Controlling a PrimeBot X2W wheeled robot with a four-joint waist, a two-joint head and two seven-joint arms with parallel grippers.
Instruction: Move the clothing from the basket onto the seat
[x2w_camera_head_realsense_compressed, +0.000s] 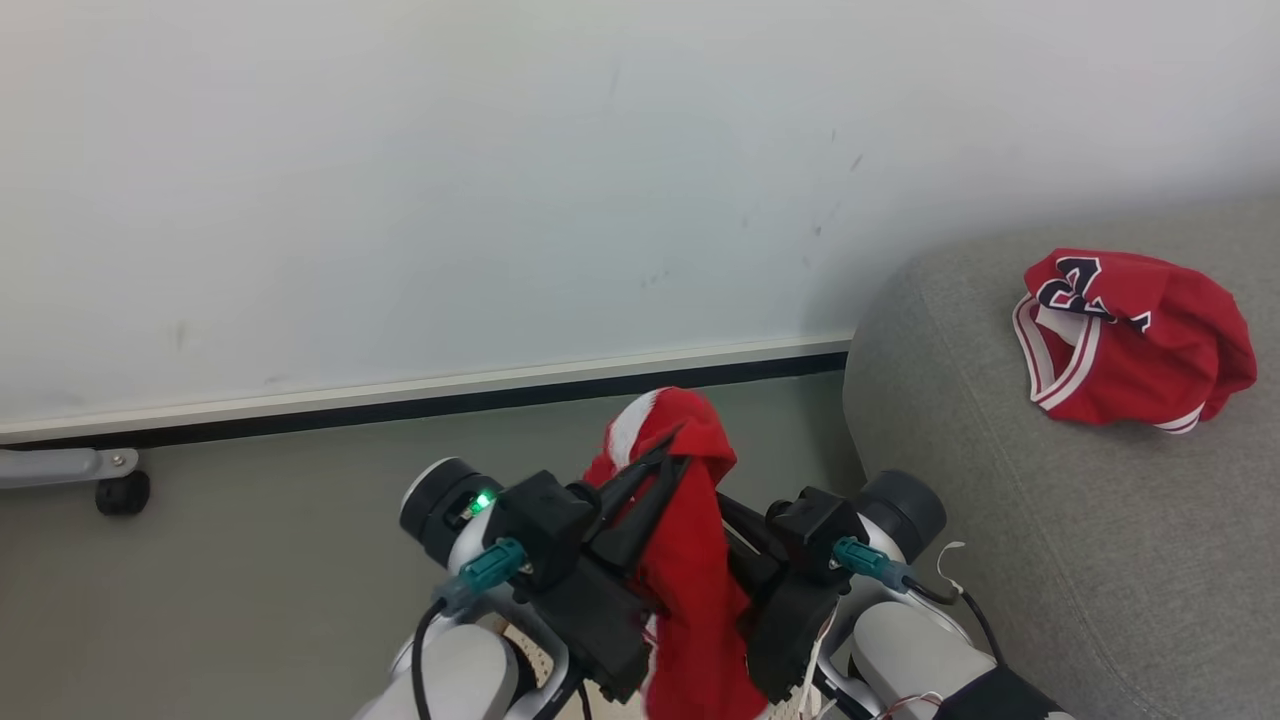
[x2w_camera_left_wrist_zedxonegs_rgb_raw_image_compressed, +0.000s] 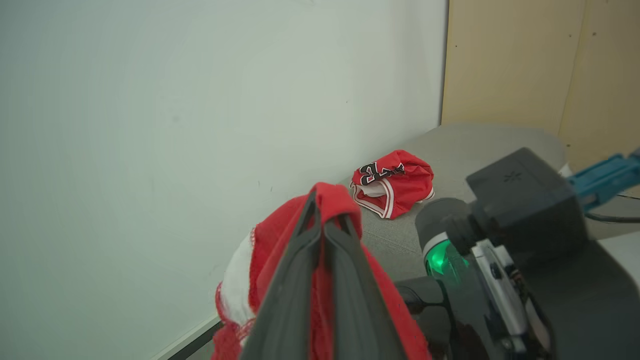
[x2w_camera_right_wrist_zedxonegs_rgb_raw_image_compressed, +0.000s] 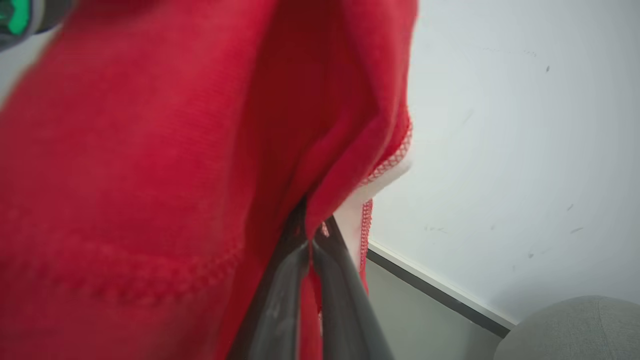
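At the bottom centre of the head view, a red garment (x2w_camera_head_realsense_compressed: 690, 570) with white trim is hanging bunched between two dark grippers. The frame edge is cutting off its lower end. The left gripper (x2w_camera_head_realsense_compressed: 672, 450) is reaching up and to the right, its two long fingers pressing together and pinching the top fold of the cloth. The right gripper (x2w_camera_right_wrist_zedxonegs_rgb_raw_image_compressed: 307, 245) is sitting just to the right of the cloth in the head view. In the right wrist view, at lower centre, its fingers are pressing together on a red fold, with the tips buried in fabric.

A jersey (x2w_camera_head_realsense_compressed: 1130, 340), red with white trim and only partly readable black-and-white lettering, is lying crumpled at the upper right on the grey seat (x2w_camera_head_realsense_compressed: 1000, 540). The seat's right and lower parts are running out of frame. A sliver of the pale perforated basket (x2w_camera_head_realsense_compressed: 535, 660) is peeking out between the forearms at the bottom edge, with the rest hidden. A white wall (x2w_camera_head_realsense_compressed: 500, 150) is standing behind, above a grey floor (x2w_camera_head_realsense_compressed: 250, 570).
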